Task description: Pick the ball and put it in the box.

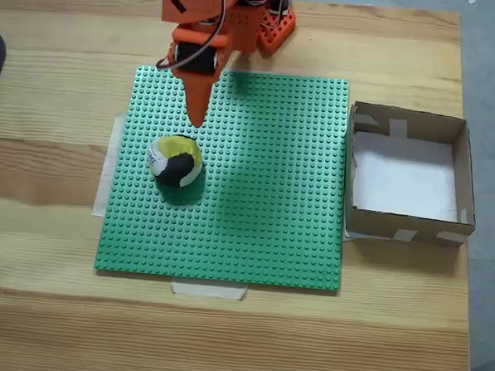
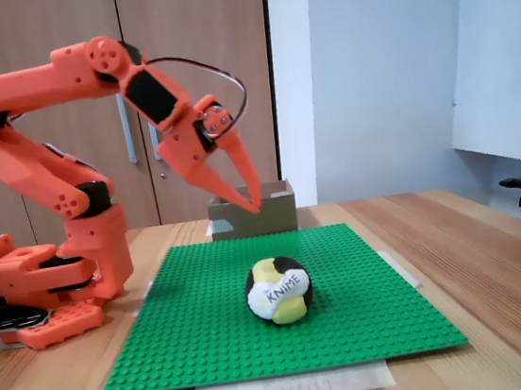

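Ball (image 1: 176, 160) sits on the green studded baseplate (image 1: 262, 228), toward its left side in the top-down fixed view, nearer the arm end than the taped end. Patches of yellow, black and white; in the low fixed view the ball (image 2: 279, 291) shows a white patch with dark lettering facing the camera. Nothing touches it. Gripper (image 2: 242, 200) hangs in the air above the baseplate (image 2: 353, 326), up and back from the ball, apart from it; fingers taper to points and are shut together, nothing between them. From above, the gripper (image 1: 196, 116) reads as one orange wedge pointing at the ball, tip short of it. Orange arm (image 2: 49, 97) rises from its base (image 2: 48, 288) at the left of the low view, folds forward and down; a dark cable loops near the wrist. Box (image 1: 407, 177) lies on the wooden counter (image 1: 47, 216) just beside the baseplate's right edge in the top-down view: brown walls, white floor, pale tape on the corners, nothing inside. In the low view the box (image 2: 255, 213) is behind the baseplate, past the gripper. Pale tape strips (image 1: 209, 290) hold the baseplate's edges to the counter.
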Action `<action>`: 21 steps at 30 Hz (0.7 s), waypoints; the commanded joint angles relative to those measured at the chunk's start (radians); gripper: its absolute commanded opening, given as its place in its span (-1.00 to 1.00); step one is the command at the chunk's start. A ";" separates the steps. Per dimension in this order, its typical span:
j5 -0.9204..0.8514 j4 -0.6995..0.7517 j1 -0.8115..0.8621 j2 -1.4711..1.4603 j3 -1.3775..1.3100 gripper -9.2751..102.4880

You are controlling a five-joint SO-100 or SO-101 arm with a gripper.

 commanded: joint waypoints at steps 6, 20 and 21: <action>0.000 0.127 0.075 -0.212 -0.262 -0.85; 0.018 0.310 0.109 -0.451 -0.476 -0.85; 0.021 0.319 0.109 -0.462 -0.485 -0.84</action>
